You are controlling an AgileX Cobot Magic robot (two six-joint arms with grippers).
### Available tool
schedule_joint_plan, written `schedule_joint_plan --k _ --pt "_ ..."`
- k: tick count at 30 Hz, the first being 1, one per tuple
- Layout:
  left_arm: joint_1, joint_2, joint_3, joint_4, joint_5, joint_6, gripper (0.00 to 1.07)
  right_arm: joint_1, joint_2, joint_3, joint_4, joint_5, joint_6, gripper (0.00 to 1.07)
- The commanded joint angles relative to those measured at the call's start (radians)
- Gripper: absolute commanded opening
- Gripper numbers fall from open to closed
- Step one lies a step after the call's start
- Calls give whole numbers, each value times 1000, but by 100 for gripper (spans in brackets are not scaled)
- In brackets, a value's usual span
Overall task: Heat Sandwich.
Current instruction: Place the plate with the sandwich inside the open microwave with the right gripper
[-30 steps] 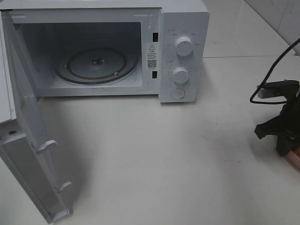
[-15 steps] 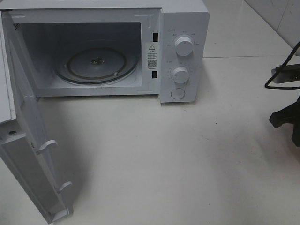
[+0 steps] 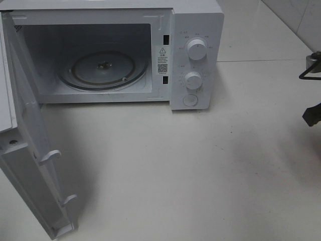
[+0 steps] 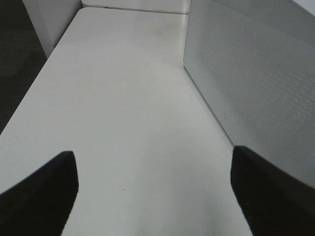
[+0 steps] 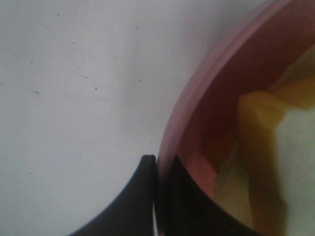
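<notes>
The sandwich (image 5: 275, 147), pale yellow bread with orange filling, lies on a round pink plate (image 5: 206, 83) and shows only in the right wrist view. My right gripper (image 5: 158, 164) is shut on the plate's rim, one finger outside it and one inside. In the high view only a dark bit of the right arm (image 3: 313, 114) shows at the right edge; plate and sandwich are out of frame there. My left gripper (image 4: 153, 157) stands open over bare table beside the microwave door (image 4: 256, 83), holding nothing.
The white microwave (image 3: 198, 25) stands at the back left with its door (image 3: 25, 165) swung wide toward the front left. Its glass turntable (image 3: 103, 68) is bare. Two knobs and a button sit on its right panel. A black cable (image 3: 307, 75) hangs at the right edge.
The right arm has moved rightwards, nearly out of the high view, and the plate's edge seen there a second ago no longer shows. The left gripper stays open.
</notes>
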Motion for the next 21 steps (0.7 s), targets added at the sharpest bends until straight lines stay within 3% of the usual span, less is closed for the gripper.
schedule_joint_plan --k 1,18,21 --pt "-4 -17 4 -2 -13 -3 80 -2 -13 0 -25 7 4 0" --pt "-4 -17 4 -2 -13 -3 80 -1 -13 0 47 7 -87 0" --pt "-4 -17 4 -2 -13 -3 80 65 -13 0 28 7 -102 0"
